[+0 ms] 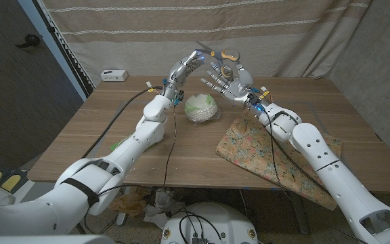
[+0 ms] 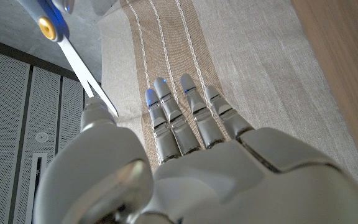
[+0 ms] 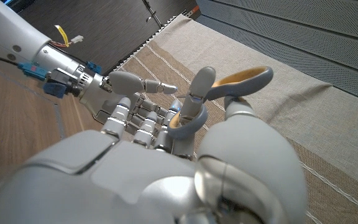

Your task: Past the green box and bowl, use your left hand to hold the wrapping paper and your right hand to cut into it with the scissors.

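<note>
Striped beige curtain hangs behind one wooden table (image 1: 114,122), and both arms are lifted above its far side, hands meeting in the air. One pair of scissors (image 1: 217,55) sits up there between them: the right hand (image 1: 227,83) has its fingers through the grey and yellow handles, gripping them, while the blades reach across to the left hand (image 1: 185,68). In the left wrist view the blade tip lies against that hand's thumb (image 2: 98,115), with its other fingers stretched out straight; whether it actually pinches the blade I cannot tell. One sheet of floral wrapping paper (image 1: 263,152) lies flat on the table's right side, untouched, beneath the right forearm. One pale green bowl-like thing (image 1: 202,107) sits mid-table, just below the raised hands. One small white box (image 1: 114,74) rests at the far left corner.
</note>
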You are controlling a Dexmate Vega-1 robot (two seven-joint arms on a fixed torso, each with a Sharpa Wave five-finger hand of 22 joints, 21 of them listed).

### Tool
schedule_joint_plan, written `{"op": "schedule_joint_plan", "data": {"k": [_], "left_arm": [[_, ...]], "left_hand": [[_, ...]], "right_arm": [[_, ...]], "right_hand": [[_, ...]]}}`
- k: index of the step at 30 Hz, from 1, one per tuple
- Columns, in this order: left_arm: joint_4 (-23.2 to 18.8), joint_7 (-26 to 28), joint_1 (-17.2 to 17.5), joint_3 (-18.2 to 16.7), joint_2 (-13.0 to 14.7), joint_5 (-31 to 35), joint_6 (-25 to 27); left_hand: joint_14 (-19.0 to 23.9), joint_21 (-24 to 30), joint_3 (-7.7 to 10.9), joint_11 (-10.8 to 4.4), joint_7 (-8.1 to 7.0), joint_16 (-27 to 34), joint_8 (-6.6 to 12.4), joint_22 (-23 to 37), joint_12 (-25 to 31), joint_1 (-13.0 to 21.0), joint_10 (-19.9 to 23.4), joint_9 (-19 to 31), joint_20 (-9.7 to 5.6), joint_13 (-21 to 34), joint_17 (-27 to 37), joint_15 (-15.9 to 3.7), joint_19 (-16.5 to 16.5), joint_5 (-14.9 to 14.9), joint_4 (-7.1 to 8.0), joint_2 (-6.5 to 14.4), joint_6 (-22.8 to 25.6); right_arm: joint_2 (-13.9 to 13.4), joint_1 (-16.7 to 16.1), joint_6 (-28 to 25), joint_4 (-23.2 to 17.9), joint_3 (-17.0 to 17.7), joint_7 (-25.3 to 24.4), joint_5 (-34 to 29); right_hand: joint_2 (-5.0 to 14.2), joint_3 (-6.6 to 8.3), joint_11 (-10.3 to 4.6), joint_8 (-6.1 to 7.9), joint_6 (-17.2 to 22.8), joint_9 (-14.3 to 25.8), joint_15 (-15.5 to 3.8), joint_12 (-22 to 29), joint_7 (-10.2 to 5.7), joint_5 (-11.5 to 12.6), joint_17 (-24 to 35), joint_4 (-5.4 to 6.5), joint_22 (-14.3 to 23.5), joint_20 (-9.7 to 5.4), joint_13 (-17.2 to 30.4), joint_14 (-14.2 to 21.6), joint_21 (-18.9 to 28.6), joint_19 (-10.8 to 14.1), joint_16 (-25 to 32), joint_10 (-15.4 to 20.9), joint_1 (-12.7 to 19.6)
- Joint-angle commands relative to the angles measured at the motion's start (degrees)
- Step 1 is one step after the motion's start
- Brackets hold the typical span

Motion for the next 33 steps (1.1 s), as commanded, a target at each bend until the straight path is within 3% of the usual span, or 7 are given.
{"op": "schedule_joint_plan", "data": {"k": [1,10,16,18,24,27,33], "left_arm": [[6.4,-7.6,-3.4,0.6,-1.4,-1.3,-3.0],[10.6,-11.0,-5.2,0.5,-2.8,-1.7,-6.2],[10.2,-10.6,-4.7,0.2,-2.8,-1.8,-6.4],[9.7,-9.9,-4.5,0.2,-2.7,-1.6,-6.2],[7.4,-7.3,-3.5,0.2,-2.0,-0.6,-5.0],[6.5,-6.6,-3.2,0.3,-1.7,-0.4,-4.2],[7.0,-7.7,-3.6,0.3,-1.8,-1.0,-3.9]], "left_hand": [[-1.7,-0.1,-0.62,-0.02,-1.05,-0.2,-0.03,0.1,-0.9,-0.1,-1.2,0.3,-0.04,0.2,-0.1,-8.60,-0.4,0.6,-0.16,-0.2,-2.6],[-3.5,-0.3,-1.07,-0.10,-2.42,-0.2,0.29,-0.1,-1.6,0.2,-0.6,0.4,0.02,-0.5,-0.6,-8.54,-0.9,1.0,-0.57,-0.8,-5.7],[-3.3,-0.3,-1.07,-0.24,-2.47,0.4,1.30,-0.2,-1.2,1.0,2.1,0.3,-0.22,-1.0,-0.9,-8.56,-0.8,1.5,-0.93,-0.6,-5.0],[-2.9,-0.4,-0.90,-0.54,-2.68,0.9,2.32,-0.4,-0.4,2.1,5.3,0.3,-0.40,-1.0,-1.2,-8.43,-0.7,1.9,-1.27,0.3,-2.7],[-1.8,-0.3,-0.86,-0.31,-2.50,1.5,3.14,-0.5,0.2,3.0,8.4,0.2,-0.57,-1.0,-1.2,-8.67,-0.4,2.2,-1.34,1.4,0.0],[-0.8,0.0,0.90,-0.40,-2.56,1.8,3.70,-0.5,0.9,7.2,11.6,0.2,-0.67,-0.7,-1.3,-8.85,0.0,2.9,-2.49,4.9,2.6],[1.3,0.0,1.95,-0.41,-2.49,2.4,4.35,-0.6,2.4,10.1,15.9,0.1,-0.89,0.1,-1.0,-8.99,0.2,2.9,-3.06,6.8,5.8]], "right_arm": [[-0.4,0.3,-1.2,0.8,-0.6,0.3,0.9],[0.1,0.8,-1.5,2.1,-0.7,-0.4,1.2],[0.4,1.0,-1.7,2.6,-1.0,-0.6,1.1],[0.4,1.1,-1.8,2.7,-1.1,-0.6,1.0],[0.6,1.1,-2.0,2.9,-1.4,-0.9,0.7],[0.6,1.4,-2.1,3.4,-1.6,-0.3,0.4],[0.4,2.0,-2.6,5.0,-2.0,1.3,-0.5]], "right_hand": [[-0.35,-0.38,0.09,0.78,-9.0,0.2,-0.57,0.5,-8.86,0.6,0.2,-0.19,0.1,0.18,0.1,0.0,0.3,-0.2,0.4,0.1,0.1],[-0.17,-0.74,0.09,0.97,-9.0,-0.1,-0.61,0.5,-8.75,1.1,0.2,-0.21,0.1,-0.06,0.1,-0.1,0.4,0.0,0.4,0.1,0.0],[-0.07,-0.95,0.16,1.10,-9.1,-0.2,-0.61,0.5,-8.76,1.4,0.2,-0.24,0.1,-0.15,0.1,-0.1,0.4,0.0,0.4,0.0,0.0],[-0.04,-1.02,0.24,1.17,-9.2,-0.2,-0.66,0.5,-8.49,1.5,0.2,-0.27,0.1,-0.23,0.1,-0.1,0.4,0.0,0.4,0.1,0.0],[0.07,-1.24,0.17,1.33,-9.2,-0.3,-0.56,0.5,-8.74,1.8,0.2,-0.33,0.1,-0.23,0.1,-0.1,0.5,0.0,0.5,0.0,0.0],[0.12,-1.33,0.22,1.37,-9.2,-0.4,-0.56,0.5,-8.63,1.9,0.2,-0.34,0.1,-0.21,0.1,-0.1,0.5,0.0,0.5,0.1,0.0],[0.23,-1.58,0.57,1.72,-9.4,-0.2,-0.23,0.6,-8.46,2.2,0.2,-0.38,0.1,-0.16,0.1,0.0,0.5,0.1,0.5,0.2,-0.1]]}}
